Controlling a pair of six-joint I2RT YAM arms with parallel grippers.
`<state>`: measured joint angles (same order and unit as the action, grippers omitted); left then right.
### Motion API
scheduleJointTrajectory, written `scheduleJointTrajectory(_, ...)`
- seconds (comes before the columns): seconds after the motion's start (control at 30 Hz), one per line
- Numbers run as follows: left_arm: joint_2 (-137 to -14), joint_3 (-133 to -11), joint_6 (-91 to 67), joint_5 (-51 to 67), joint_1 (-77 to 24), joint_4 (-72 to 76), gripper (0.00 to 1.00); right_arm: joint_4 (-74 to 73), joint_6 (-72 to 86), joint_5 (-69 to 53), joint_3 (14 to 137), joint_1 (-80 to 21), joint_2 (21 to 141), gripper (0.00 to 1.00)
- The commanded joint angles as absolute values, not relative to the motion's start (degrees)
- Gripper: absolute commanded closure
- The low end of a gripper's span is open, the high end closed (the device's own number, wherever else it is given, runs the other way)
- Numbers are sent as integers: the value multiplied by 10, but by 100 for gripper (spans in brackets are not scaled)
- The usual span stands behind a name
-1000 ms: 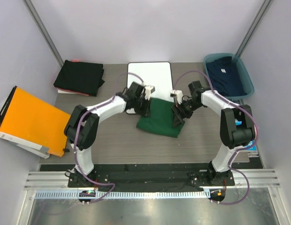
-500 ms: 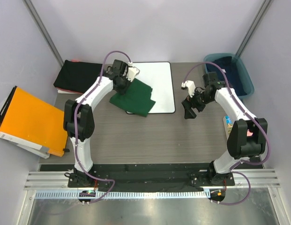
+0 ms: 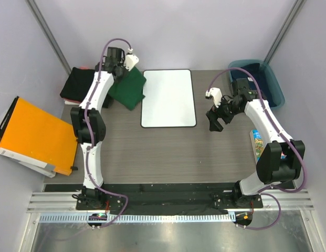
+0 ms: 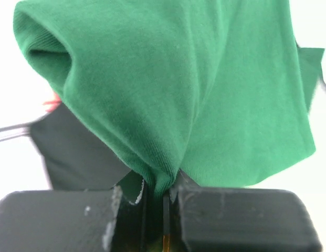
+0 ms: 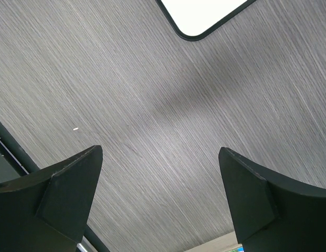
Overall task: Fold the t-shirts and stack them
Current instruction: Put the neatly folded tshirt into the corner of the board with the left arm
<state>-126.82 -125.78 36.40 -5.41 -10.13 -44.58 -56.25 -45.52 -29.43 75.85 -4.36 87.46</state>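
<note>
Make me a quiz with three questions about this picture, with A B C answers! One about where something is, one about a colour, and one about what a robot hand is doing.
1. Where is the navy t-shirt?
A) in the blue bin
B) on a chair
C) on a shelf

2. What colour is the shirt in the left gripper?
A) red
B) green
C) yellow

3. The right gripper is:
A) shut on a shirt
B) shut on nothing
C) open and empty

Answers:
1 A: the navy cloth lies inside the bin.
2 B: the green t-shirt hangs pinched between the fingers.
3 C: its fingers are spread wide over bare table.
</note>
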Motion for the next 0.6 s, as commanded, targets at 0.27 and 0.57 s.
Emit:
scheduleJointTrajectory(0.27, -1307, -1351, 432, -122, -26, -349, 100, -567, -452, -286, 785, -42, 838, 2)
scheduleJointTrajectory(0.57, -1281, -1321, 436, -155, 23, -316, 100, -560, -443, -294, 796, -42, 855, 2)
